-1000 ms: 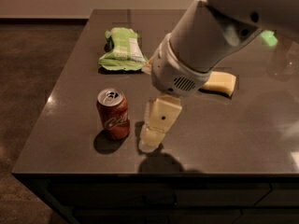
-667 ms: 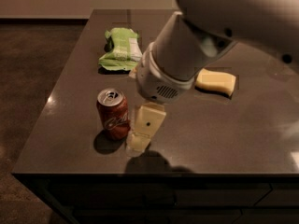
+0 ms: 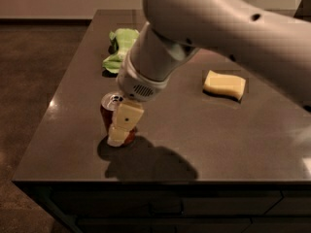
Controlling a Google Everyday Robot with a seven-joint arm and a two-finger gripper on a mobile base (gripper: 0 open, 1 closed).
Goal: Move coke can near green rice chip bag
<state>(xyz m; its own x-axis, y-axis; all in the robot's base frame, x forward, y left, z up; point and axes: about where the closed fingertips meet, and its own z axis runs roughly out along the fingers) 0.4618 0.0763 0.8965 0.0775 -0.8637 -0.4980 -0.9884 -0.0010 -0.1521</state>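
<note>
The red coke can (image 3: 106,114) with a silver top stands upright near the front left of the dark table (image 3: 204,144). My gripper (image 3: 119,134) has come down right against the can and covers its right front side. The green rice chip bag (image 3: 118,48) lies flat at the back left, well behind the can, and my arm hides its right part.
A pale yellow sponge (image 3: 224,85) lies on the right half of the table. The table's front edge runs just in front of the can, and its left edge is close by on the can's left. My big white arm (image 3: 214,18) spans the upper middle.
My gripper has moved left and slightly back, from beside the can to right against it. The can, bag and sponge have not moved.
</note>
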